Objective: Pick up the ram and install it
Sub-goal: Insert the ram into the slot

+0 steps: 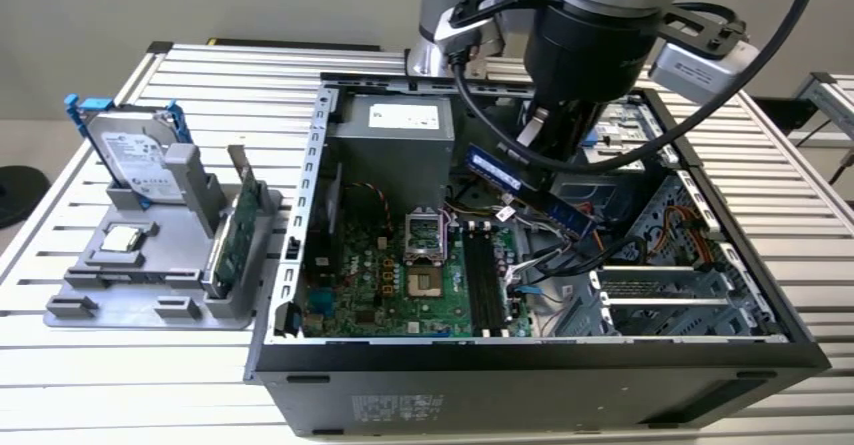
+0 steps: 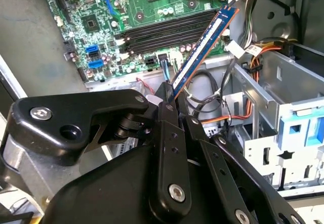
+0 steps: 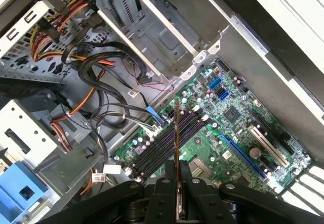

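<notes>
The ram (image 1: pixel 567 215) is a long, narrow blue stick with black chips. It hangs tilted inside the open computer case (image 1: pixel 534 360), above the motherboard. My gripper (image 1: pixel 537 157) is shut on the middle of it. In the second wrist view the ram (image 2: pixel 202 47) slants out from between the black fingers (image 2: pixel 167 113) of the gripper (image 2: pixel 173 98) toward the dark memory slots (image 2: pixel 162 32). The first wrist view shows the ram (image 3: pixel 176 133) edge-on as a thin line, with the gripper (image 3: pixel 177 172) over the memory slots (image 3: pixel 162 150). The same slots (image 1: pixel 483 280) lie below and apart from the stick.
A grey holder (image 1: pixel 94 295) on the exterior view's left carries a silver hard drive with blue rails (image 1: pixel 134 150), a green expansion card (image 1: pixel 230 235) and a small chip (image 1: pixel 127 237). Cable bundles (image 1: pixel 541 255), a drive cage (image 1: pixel 667 295) and the power supply (image 1: pixel 400 130) crowd the case.
</notes>
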You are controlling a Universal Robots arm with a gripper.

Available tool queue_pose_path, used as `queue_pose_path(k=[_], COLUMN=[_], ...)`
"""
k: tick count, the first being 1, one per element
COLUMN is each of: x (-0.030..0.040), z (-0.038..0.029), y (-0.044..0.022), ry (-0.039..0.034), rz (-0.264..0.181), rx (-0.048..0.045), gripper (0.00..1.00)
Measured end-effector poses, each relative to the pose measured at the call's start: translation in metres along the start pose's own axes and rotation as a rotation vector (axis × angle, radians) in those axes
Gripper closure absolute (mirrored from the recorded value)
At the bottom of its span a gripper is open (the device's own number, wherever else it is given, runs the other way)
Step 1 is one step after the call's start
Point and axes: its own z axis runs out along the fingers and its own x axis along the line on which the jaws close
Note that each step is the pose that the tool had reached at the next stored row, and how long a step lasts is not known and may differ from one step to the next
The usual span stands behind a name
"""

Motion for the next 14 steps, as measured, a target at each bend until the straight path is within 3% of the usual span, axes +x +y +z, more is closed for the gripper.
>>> queue_pose_path(k=[8, 14], x=[0.0000, 0.0000], z=[0.0000, 0.0000], y=[0.0000, 0.0000], ry=[-0.0014, -0.0016], rz=[0.060, 0.068], rx=[0.0008, 0.0009], gripper=[1.00, 1.00])
